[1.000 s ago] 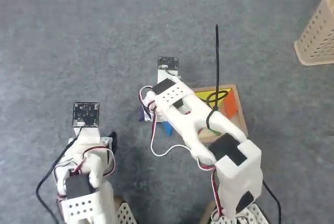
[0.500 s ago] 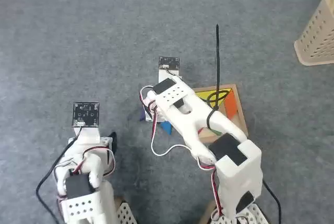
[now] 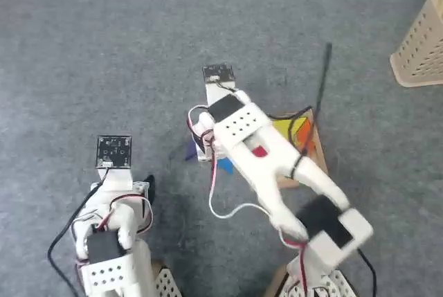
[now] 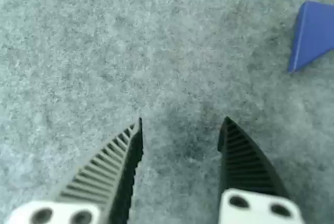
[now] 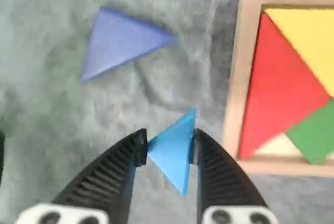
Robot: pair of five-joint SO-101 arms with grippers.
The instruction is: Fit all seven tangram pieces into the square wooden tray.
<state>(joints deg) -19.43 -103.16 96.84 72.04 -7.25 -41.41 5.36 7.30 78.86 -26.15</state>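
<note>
Beside wooden tray (image 5: 236, 78), light blue triangle (image 5: 175, 153), pinched in right hand (image 5: 168, 135)

Rough grey felt-like cloth over desk (image 3: 104, 55), pale smooth bare wood tray (image 5: 235, 78), matt painted blue piece (image 5: 175, 151), matt purple piece (image 5: 117, 41), black ribbed matt plastic fingers (image 5: 115, 166), white smooth plastic arms (image 3: 242, 127), beige perforated plastic basket (image 3: 422, 41)

The left arm (image 3: 111, 241) sits folded back over its base by the table's near edge, on the left. Its gripper (image 4: 182, 124) points down at the surface with the jaws part open. The right arm (image 3: 277, 165) stretches from its base at the near edge toward the table's middle, wrist bent downward. Its gripper (image 5: 169, 135) is clamped on a light blue triangle (image 5: 175, 156), one finger pressed to each side.
</note>
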